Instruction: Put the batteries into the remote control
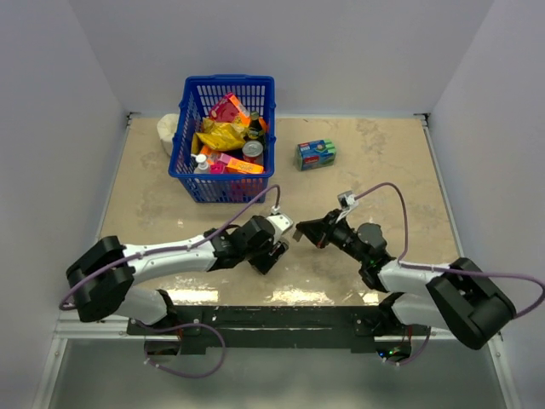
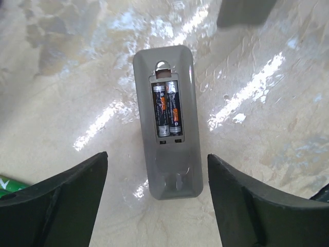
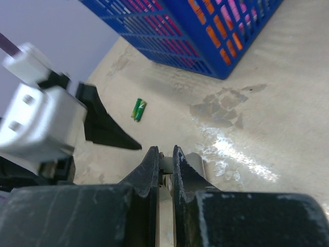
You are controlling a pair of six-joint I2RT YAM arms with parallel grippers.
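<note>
Left gripper [image 2: 157,157]: spread wide and holding nothing, its fingers [image 2: 67,195] on either side of the remote control [image 2: 167,170], clear of its plain end.
Remote control: flat on the surface [image 1: 383,170], back up, cover off, on the arm-base side of the blue basket [image 1: 223,186].
Batteries [image 2: 167,110]: two dark cells side by side in the open compartment, lengthwise along the bar.
Right gripper [image 3: 165,150]: jaws almost together, pinching a thin pale-grey piece [image 3: 165,163]; what that piece is cannot be told.
Green sticks [image 3: 138,109]: small bright-green pair on the surface, near the basket's front corner.
Blue-green box [image 1: 315,154]: on the surface right of the basket, apart from it.
Basket contents: colourful packets, a can, small bottles.
White object [image 1: 169,132]: rounded, against the basket's far left corner.
</note>
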